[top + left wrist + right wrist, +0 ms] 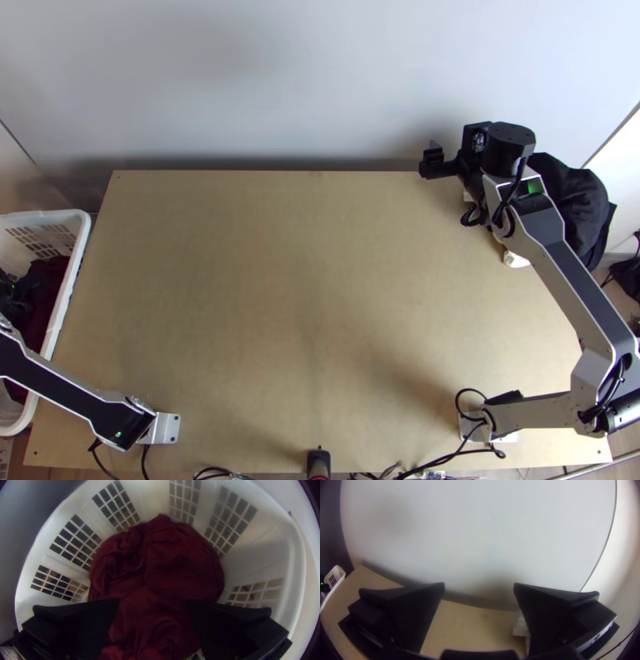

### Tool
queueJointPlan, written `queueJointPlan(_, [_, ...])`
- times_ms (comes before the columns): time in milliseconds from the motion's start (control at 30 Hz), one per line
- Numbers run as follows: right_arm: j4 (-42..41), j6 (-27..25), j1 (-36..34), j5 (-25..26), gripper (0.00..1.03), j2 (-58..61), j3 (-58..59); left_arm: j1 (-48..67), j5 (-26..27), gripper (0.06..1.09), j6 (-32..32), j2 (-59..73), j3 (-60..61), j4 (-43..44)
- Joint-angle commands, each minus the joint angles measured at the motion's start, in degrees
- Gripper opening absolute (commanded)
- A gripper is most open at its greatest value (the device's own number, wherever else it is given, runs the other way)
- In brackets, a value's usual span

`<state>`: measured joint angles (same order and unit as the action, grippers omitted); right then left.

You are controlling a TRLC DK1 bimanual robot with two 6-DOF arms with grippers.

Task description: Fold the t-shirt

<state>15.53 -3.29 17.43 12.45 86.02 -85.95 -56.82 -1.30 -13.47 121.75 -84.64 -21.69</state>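
Dark red cloth [50, 296] lies bunched in the white basket at the table's left side. At the top view's left edge, the left gripper [11, 298] is inside the basket's outline, over the cloth. The left wrist view has the bunched cloth [180, 560] below the left gripper [153, 613], whose fingers stand wide apart. Near the table's far right corner is the right gripper [436, 160], well away from the cloth. In the right wrist view the right gripper [479, 596] is open, with nothing between its fingers.
The white basket [72, 272] stands against the table's left edge. The wooden table [280, 296] lies bare across its middle. Black cloth [578, 200] hangs or lies at the far right, behind the right arm, and a small white object [514, 260] rests near the right edge.
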Motion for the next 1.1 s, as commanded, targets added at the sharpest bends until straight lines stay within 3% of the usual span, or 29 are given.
queueJointPlan(0, [-0.2, -0.1, 0.8, 0.6, 0.96, -0.1, 0.2, -3.0, -0.3, 1.03, -3.2, 5.3, 0.3, 1.7])
queueJointPlan(533, [-0.2, -1.8, 2.1, 2.1, 0.96, -0.1, -0.2, -2.5, -0.1, 1.02, -5.6, 8.9, 2.9, 3.3])
queueJointPlan(633, [-0.2, -2.3, 2.1, 2.2, 0.96, -0.2, -0.1, -2.5, 0.3, 0.81, -5.8, 8.7, 2.7, 3.4])
queueJointPlan(667, [-0.2, -2.3, 2.1, 2.3, 0.96, -0.3, 0.0, -2.5, 1.4, 0.67, -6.0, 8.7, 2.7, 3.4])
queueJointPlan(733, [-0.2, -2.4, 2.1, 2.4, 0.96, -0.3, 0.2, -2.5, 3.0, 0.17, -6.3, 8.8, 2.4, 3.5])
queueJointPlan(767, [-0.2, -2.6, 2.1, 2.5, 0.96, -0.3, 0.3, -2.3, 3.0, 0.1, -6.4, 8.8, 2.3, 3.1])
queueJointPlan(1067, [-0.3, -3.0, 2.1, 3.2, 0.96, -0.5, 0.6, -2.3, 3.0, 0.09, -6.7, 8.5, 2.9, 3.7])
